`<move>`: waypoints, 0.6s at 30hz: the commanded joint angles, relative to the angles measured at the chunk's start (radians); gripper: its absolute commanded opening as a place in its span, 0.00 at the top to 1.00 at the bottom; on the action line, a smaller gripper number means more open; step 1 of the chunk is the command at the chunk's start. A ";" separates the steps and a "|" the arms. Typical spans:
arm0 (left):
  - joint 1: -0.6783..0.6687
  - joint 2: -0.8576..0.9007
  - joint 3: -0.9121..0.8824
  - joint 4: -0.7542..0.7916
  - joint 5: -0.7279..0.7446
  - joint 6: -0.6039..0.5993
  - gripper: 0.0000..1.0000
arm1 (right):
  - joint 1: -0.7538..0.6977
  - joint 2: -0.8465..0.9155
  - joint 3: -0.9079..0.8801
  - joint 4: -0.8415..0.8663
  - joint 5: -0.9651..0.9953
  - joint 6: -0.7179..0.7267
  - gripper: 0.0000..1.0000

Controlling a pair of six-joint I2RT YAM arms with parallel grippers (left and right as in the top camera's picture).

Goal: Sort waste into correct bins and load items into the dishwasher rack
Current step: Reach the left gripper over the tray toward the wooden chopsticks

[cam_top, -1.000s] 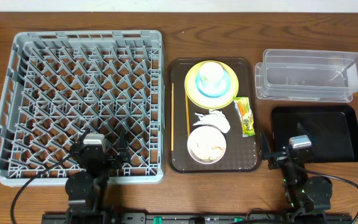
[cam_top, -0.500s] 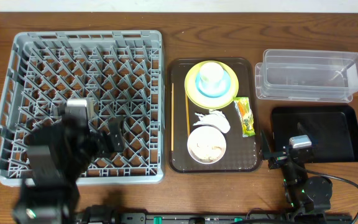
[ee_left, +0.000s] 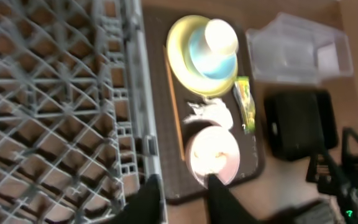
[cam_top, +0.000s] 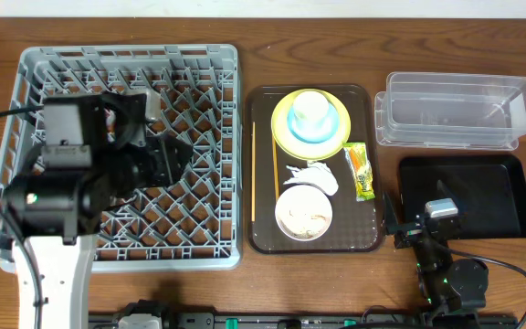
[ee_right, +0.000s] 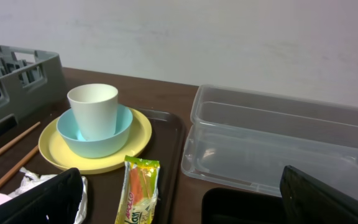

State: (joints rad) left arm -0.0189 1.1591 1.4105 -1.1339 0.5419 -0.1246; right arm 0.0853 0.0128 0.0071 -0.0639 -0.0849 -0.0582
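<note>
My left gripper [cam_top: 176,155] hangs above the grey dishwasher rack [cam_top: 126,73]; its jaws stand a narrow gap apart with nothing between them [ee_left: 184,199]. On the brown tray a white cup [cam_top: 310,108] sits in a light blue dish [cam_top: 292,128] on a yellow plate [cam_top: 284,139]. Below them lie a crumpled tissue [cam_top: 316,174], a white bowl [cam_top: 303,212] with whitish scraps, chopsticks [cam_top: 276,174] and a green-and-orange wrapper [cam_top: 362,172]. My right gripper [cam_top: 407,228] rests wide open and empty, low by the wrapper [ee_right: 140,186]. The clear tub [cam_top: 455,110] and black tray [cam_top: 482,196] stand to the right.
The brown serving tray [cam_top: 263,228] lies between the rack and the two bins. The rack's right wall [ee_left: 138,93] runs close along the tray's left edge. Bare wooden table [cam_top: 245,46] shows behind everything.
My left arm has lifted from the rack's front edge and swung up over its middle, and its jaws have narrowed. The right arm and all objects stayed put.
</note>
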 commanded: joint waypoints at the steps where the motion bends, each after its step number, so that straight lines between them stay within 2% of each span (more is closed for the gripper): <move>1: -0.073 0.024 0.002 -0.021 -0.036 -0.044 0.89 | -0.012 -0.002 -0.002 -0.004 0.006 0.012 0.01; 2: -0.108 0.032 0.002 -0.026 -0.093 -0.064 0.94 | -0.012 -0.002 -0.002 -0.004 0.006 0.012 0.01; 9: -0.379 0.107 -0.003 -0.033 -0.422 -0.170 0.94 | -0.012 -0.002 -0.002 -0.004 0.006 0.012 0.01; 15: -0.559 0.243 -0.041 -0.030 -0.555 -0.245 0.94 | -0.012 -0.002 -0.002 -0.004 0.006 0.012 0.01; 18: -0.615 0.328 -0.063 -0.008 -0.560 -0.251 0.94 | -0.012 -0.002 -0.002 -0.004 0.006 0.012 0.01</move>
State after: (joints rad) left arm -0.5941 1.4227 1.3739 -1.1473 0.0589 -0.3363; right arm 0.0849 0.0128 0.0071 -0.0643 -0.0849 -0.0586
